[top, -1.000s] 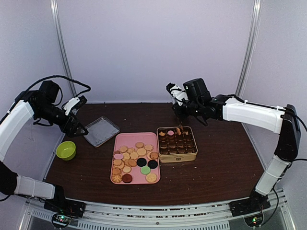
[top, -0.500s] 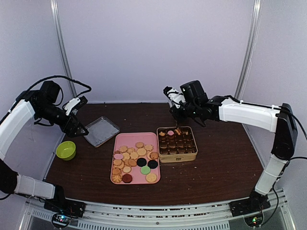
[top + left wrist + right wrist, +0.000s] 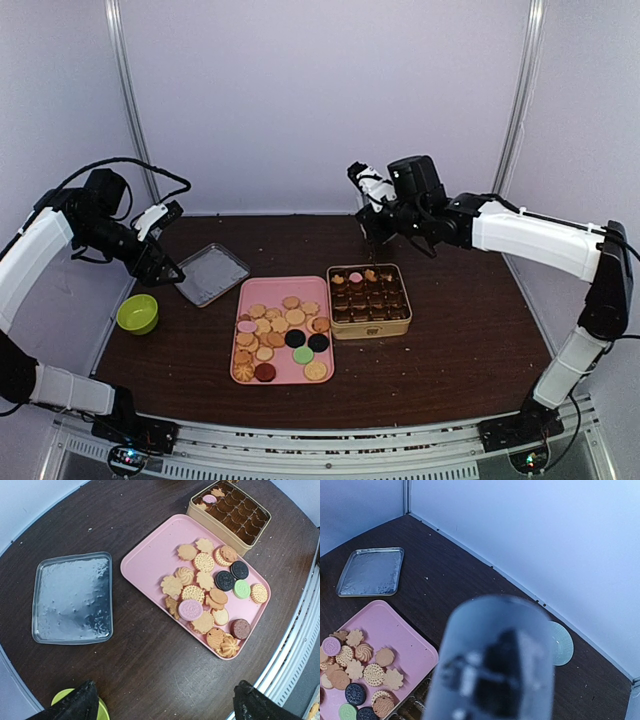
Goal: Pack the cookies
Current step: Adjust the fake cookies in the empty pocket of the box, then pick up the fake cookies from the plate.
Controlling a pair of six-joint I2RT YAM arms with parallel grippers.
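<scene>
While both arms hang above the table, L gripper stands wide, nothing btwn its fingers. R gripper: can't tell, wrist cam's blurred. Most cookies lie on the pink tray; a few sit in the tin's far row.

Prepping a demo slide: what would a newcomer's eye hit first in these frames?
First the pink tray in the middle, strewn with cookies, mostly tan with a few pink, green and black ones. Next the gold tin just right of it, its grid almost empty bar a few cookies in the far row. The right gripper hangs in the air just behind the tin.
</scene>
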